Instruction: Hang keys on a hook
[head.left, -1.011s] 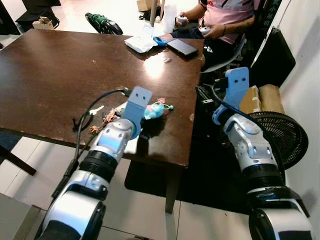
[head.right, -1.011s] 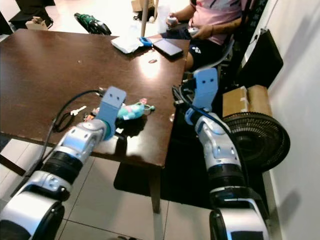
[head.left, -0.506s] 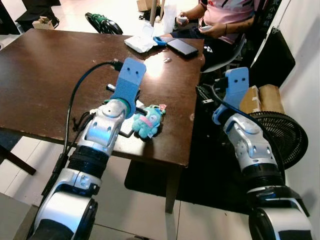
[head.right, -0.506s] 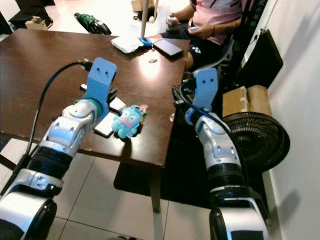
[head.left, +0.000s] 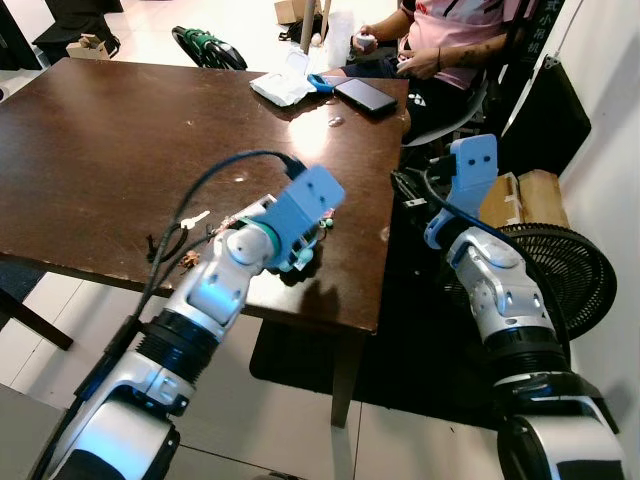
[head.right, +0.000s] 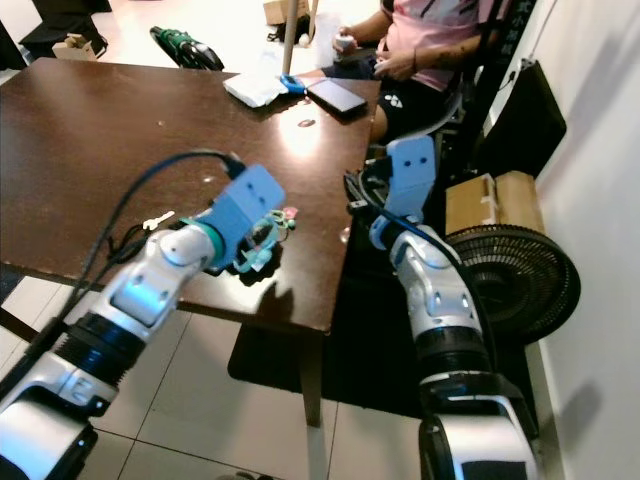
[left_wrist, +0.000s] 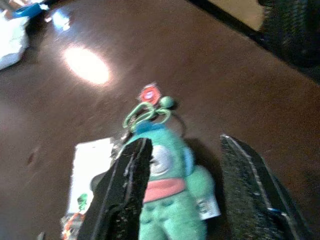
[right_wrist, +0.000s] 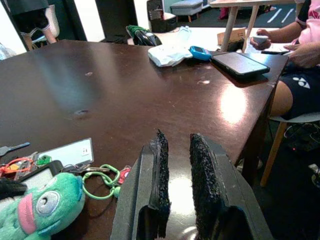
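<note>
The keys are a bunch on the dark wooden table (head.left: 100, 140): a green plush toy (left_wrist: 165, 200) with a pink mouth, a green ring (left_wrist: 142, 114), a red tag (left_wrist: 149, 94), a white card (left_wrist: 90, 165) and a loose silver key (head.left: 192, 219). My left gripper (left_wrist: 182, 192) is open and hangs low over the plush, one black finger on each side. In the eye views its blue wrist mount (head.left: 305, 210) hides most of the toy. My right gripper (right_wrist: 180, 185) is shut on nothing, held off the table's right edge.
A seated person (head.left: 450, 50) holds white hand controllers at the far corner. Near them on the table lie a black tablet (head.left: 363, 95), a white cloth (head.left: 283, 88) and a blue object (head.left: 320, 82). A black fan (head.left: 565, 270) and a cardboard box (head.left: 520, 195) stand to the right.
My left arm has turned its wrist and risen over the plush, which now lies between the fingers. The plush sits nearer the table's front edge than a second ago. The right arm is still.
</note>
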